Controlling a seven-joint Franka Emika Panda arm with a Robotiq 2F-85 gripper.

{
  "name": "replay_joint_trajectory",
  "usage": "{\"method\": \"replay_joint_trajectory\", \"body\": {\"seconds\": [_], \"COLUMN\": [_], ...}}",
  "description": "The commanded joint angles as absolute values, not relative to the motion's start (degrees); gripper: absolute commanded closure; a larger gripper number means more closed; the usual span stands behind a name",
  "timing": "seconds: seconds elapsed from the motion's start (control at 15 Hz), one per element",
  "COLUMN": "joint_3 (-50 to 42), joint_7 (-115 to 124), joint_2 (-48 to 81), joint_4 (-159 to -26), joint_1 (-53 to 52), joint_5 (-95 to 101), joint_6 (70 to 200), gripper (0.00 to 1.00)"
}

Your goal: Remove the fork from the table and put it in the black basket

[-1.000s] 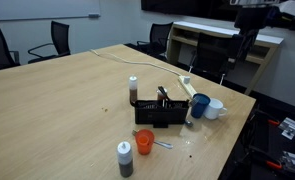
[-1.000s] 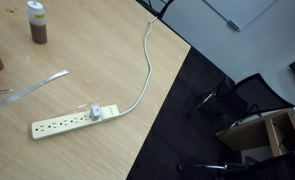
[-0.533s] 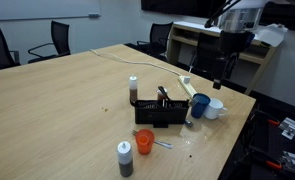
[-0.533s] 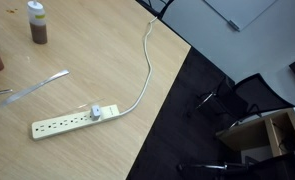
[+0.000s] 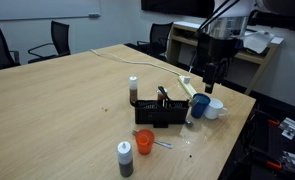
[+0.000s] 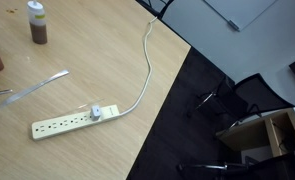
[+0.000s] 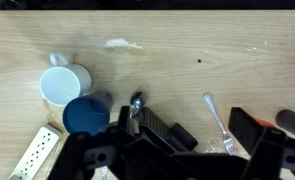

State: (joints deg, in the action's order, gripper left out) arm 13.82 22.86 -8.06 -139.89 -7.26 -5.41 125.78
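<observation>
The silver fork (image 7: 219, 121) lies flat on the wooden table, tines toward the bottom of the wrist view; in an exterior view it is a thin glint (image 5: 163, 144) in front of the black basket (image 5: 159, 111). The basket (image 7: 159, 128) holds dark items; a spoon (image 7: 136, 103) lies beside it. My gripper (image 5: 209, 80) hangs in the air above the mugs, to the side of the basket and well above the table. In the wrist view its dark fingers (image 7: 251, 128) stand apart at the bottom edge, with nothing between them (image 7: 162, 165).
A white mug (image 7: 61, 82) and a blue cup (image 7: 85, 115) stand beside the basket. A power strip (image 6: 73, 120) with its cable lies near the table edge. A white-capped bottle (image 5: 133, 90), an orange cup (image 5: 144, 143) and a grey shaker (image 5: 125, 158) stand around the basket.
The arm has swung in from the far right and come down toward the mugs and the basket. Nothing on the table has moved.
</observation>
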Motion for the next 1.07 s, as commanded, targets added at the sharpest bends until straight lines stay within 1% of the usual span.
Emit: {"method": "replay_joint_trajectory", "body": {"seconds": [0.0, 0.4, 0.67, 0.73, 0.8, 1.0], "joint_3": [13.06, 14.38, 11.65, 10.88, 11.22, 10.25], "joint_7": [25.41, 44.97, 59.44, 61.73, 57.37, 60.18], "joint_2": [-7.12, 4.91, 14.77, 16.93, 13.97, 17.74], "joint_4": [-139.09, -132.1, -125.09, -123.58, -126.45, -123.5], "joint_1": [-7.95, -10.36, -13.02, -13.45, -13.33, -13.79], "joint_5": [-6.89, -5.07, -3.88, -4.65, -4.74, -4.9], "joint_6": [124.73, 125.31, 129.47, 131.37, 130.39, 131.37], "gripper": [0.0, 0.0, 0.0, 0.0, 0.0, 0.0]}}
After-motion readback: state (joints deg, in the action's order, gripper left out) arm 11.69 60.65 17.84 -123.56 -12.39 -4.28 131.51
